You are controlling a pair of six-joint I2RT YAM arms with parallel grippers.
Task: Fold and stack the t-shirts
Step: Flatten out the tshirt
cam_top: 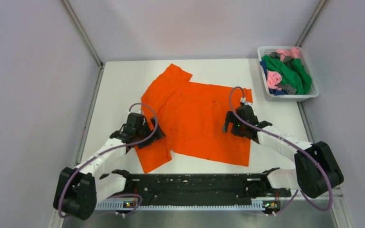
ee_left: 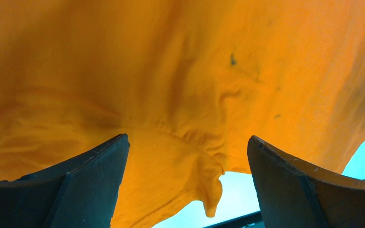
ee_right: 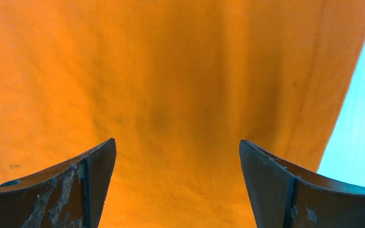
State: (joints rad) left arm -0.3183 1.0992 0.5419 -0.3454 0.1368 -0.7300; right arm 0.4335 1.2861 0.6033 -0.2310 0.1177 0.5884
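A bright orange t-shirt (cam_top: 195,116) lies spread flat on the white table, sleeves at the far left and near left. My left gripper (cam_top: 148,135) hovers over its near-left part by the sleeve; its jaws stand wide open over wrinkled orange cloth (ee_left: 185,95) and hold nothing. My right gripper (cam_top: 229,124) is over the shirt's right part near the hem; its jaws are wide open over smooth orange cloth (ee_right: 171,85) and hold nothing. More t-shirts, green (cam_top: 290,71), pink (cam_top: 273,78), blue and grey, lie bunched in the basket.
A white mesh basket (cam_top: 313,94) stands at the table's far right corner. The white table (cam_top: 119,80) shows bare at the far left and along the near edge. Metal rails run along both sides.
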